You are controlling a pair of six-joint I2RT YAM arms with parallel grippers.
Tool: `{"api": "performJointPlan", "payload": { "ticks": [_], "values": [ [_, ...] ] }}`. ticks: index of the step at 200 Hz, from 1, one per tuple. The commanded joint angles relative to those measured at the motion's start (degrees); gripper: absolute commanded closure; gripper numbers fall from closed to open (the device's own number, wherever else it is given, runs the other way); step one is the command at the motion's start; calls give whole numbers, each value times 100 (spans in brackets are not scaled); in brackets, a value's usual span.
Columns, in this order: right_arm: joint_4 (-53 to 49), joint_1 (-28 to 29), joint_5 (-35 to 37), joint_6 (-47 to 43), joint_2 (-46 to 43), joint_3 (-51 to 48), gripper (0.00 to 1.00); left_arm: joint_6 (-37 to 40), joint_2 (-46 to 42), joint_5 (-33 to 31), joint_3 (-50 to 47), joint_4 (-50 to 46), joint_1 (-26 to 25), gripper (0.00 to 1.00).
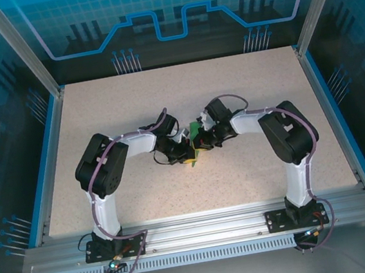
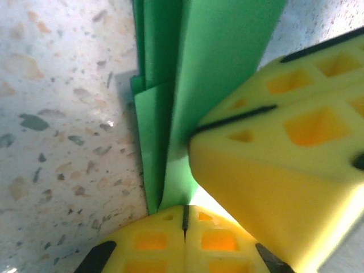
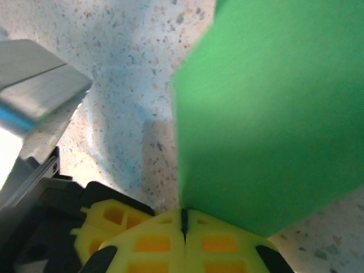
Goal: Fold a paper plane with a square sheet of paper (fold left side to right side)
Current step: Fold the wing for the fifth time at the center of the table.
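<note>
Paper plane (image 2: 216, 68) pinched: L gripper (image 2: 185, 219), R gripper (image 3: 183, 222).

The sheet of paper (image 2: 222, 68) is plain bright green, shaded darker along its layered creases. The left tool (image 2: 185, 219) and right tool (image 3: 183, 219) are yellow, with orange-tinted square hollows and black strips. The desk (image 1: 231, 93) is beige, flecked with grey and brown, with blue edging (image 1: 45, 159) along its side edges.

Arms: left arm (image 1: 104, 170) and right arm (image 1: 288, 136), white links, bulky black joint housings.
Cables: a purplish cable (image 1: 92, 190) looped along each arm.
Bases: black plates (image 1: 110, 245).
Hands: left hand (image 2: 185, 219), right hand (image 3: 183, 219); yellow fingers (image 2: 153, 242) with square pockets, black trim.
</note>
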Motion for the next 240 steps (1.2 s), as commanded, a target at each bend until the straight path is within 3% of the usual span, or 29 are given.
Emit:
{"api": "performJointPlan", "payload": {
  "ticks": [1, 145, 198, 240],
  "values": [
    [-324, 66, 205, -134, 245, 100, 100, 125, 114, -208, -76, -309, -40, 98],
    [-895, -857, 475, -748, 569, 1057, 100, 146, 167, -183, -55, -337, -43, 98],
    [-757, -721, 298, -740, -218, 695, 100, 156, 41, -147, -125, -197, -52, 97],
    [-346, -228, 22, -318, -351, 244, 99, 115, -121, -147, -182, -38, -45, 94]
  ]
}}
